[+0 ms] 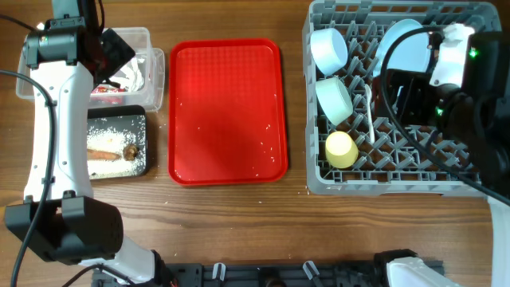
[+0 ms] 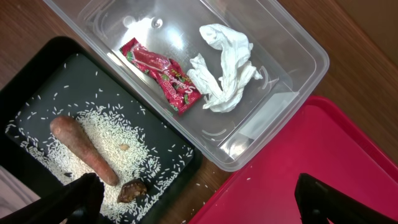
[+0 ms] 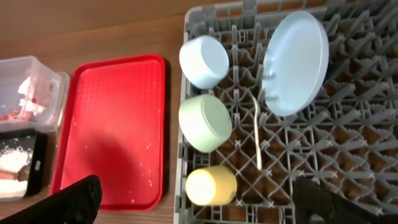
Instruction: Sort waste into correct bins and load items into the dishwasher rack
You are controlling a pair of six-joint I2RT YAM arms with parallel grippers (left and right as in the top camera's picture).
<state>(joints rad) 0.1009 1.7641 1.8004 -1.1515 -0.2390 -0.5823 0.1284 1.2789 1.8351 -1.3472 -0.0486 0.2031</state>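
The grey rack holds the pale blue plate, a blue bowl, a mint bowl, the yellow cup and the white spoon. The clear tub holds the red-and-white wrapper and white tissue. The black tray holds the carrot, dark lump and rice. My left gripper is open above the bins. My right gripper is open above the rack.
The flat red tray lies between bins and rack, with a few rice grains on it. Stray grains lie on the wooden table near the tray's edges.
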